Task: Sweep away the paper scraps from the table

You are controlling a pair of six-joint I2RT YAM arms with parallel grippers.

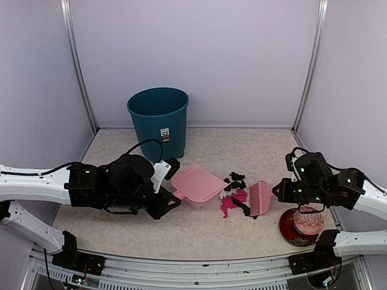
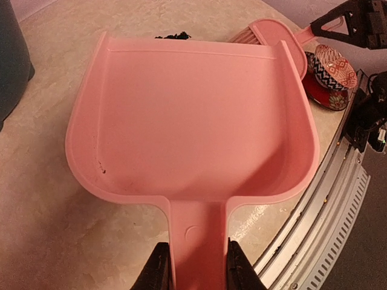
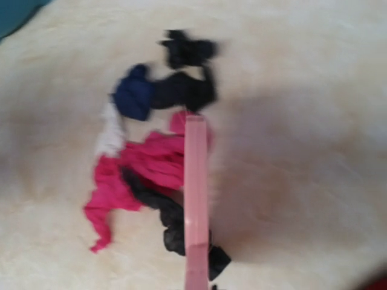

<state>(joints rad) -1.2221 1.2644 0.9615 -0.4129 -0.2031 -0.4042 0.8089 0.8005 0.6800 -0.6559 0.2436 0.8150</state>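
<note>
The paper scraps (image 1: 234,194) lie in a loose heap mid-table, magenta ones (image 3: 139,169), black ones (image 3: 181,90) and a navy one (image 3: 134,93). My left gripper (image 1: 172,192) is shut on the handle of the pale pink dustpan (image 2: 193,121), which is held above the table (image 1: 121,225) with its open mouth facing the heap. My right gripper (image 1: 277,192) holds the pale pink brush (image 1: 260,198) by its handle. The brush stands against the right side of the heap, seen edge-on in the right wrist view (image 3: 196,199). The right fingers are out of that view.
A teal bin (image 1: 158,121) stands at the back left. A red patterned bowl (image 1: 308,221) sits in a red dish at the front right, beside my right arm. The metal front edge (image 1: 199,266) runs along the near side.
</note>
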